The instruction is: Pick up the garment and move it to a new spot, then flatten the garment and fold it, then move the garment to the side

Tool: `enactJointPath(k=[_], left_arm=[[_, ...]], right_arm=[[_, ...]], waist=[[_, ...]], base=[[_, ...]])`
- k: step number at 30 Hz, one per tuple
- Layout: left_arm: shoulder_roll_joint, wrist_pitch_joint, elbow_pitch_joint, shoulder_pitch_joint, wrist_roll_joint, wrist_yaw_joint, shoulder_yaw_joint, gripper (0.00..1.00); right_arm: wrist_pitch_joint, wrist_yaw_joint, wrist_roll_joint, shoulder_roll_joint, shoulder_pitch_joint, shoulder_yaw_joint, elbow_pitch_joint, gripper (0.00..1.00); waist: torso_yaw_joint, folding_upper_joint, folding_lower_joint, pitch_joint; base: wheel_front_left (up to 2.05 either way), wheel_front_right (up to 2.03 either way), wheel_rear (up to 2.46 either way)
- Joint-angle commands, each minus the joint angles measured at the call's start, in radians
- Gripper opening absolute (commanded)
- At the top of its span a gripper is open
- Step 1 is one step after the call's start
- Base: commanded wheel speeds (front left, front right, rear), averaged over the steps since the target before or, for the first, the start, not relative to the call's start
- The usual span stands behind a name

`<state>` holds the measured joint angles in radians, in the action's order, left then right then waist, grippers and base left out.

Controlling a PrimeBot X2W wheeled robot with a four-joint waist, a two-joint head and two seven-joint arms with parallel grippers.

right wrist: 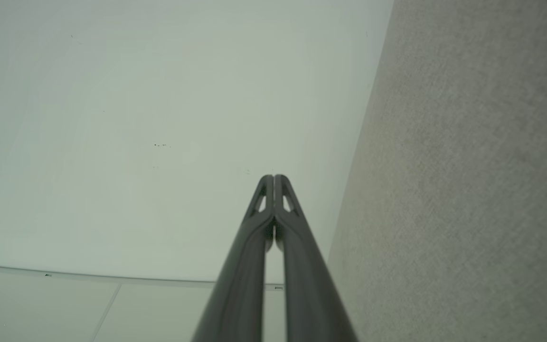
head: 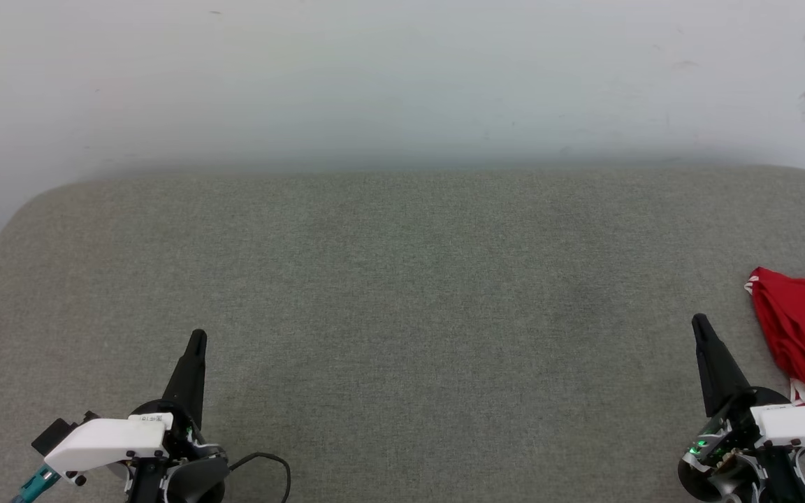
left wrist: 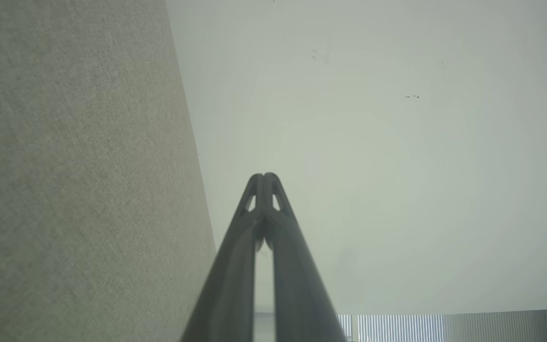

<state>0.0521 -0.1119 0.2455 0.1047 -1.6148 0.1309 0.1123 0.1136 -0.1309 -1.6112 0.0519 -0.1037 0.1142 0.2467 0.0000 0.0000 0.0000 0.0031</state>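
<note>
Item 1, worktop (head: 402, 314): grey woven covering, rounded far corners, set against a pale wall (head: 402, 84) with a few dark scuffs at its upper right.

Item 2, garment (head: 801, 328): bright red cloth, bunched and creased, with a white striped edge at its far left corner and more white at its near end. It lies on the worktop at the right edge of the head view, which cuts it off.

Item 3, left claw (head: 198, 339): low at the near left, fingers pressed together to a single point and holding nothing, confirmed close up (left wrist: 264, 178). A black cable (head: 270, 461) loops beside its base.

Item 4, right claw (head: 699, 323): near right, fingers likewise together and empty (right wrist: 273, 178), just left of the garment, its tip clear of the cloth.
</note>
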Motion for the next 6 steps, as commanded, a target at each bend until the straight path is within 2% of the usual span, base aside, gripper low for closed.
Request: enactJointPath(k=[1, 6], left_arm=[[-0.001, -0.003, 0.0, 0.008, 0.0, 0.003, 0.003, 0.0], [-0.002, -0.004, 0.0, 0.008, 0.0, 0.003, 0.004, 0.0]], right_arm=[[0.001, 0.0, -0.003, -0.003, -0.012, 0.0, 0.001, 0.0], [0.001, 0.0, -0.003, -0.003, -0.012, 0.0, 0.001, 0.0]], waist=[[0.0, 0.0, 0.0, 0.0], [0.0, 0.0, 0.0, 0.0]], base=[[0.0, 0.0, 0.0], [0.0, 0.0, 0.0]])
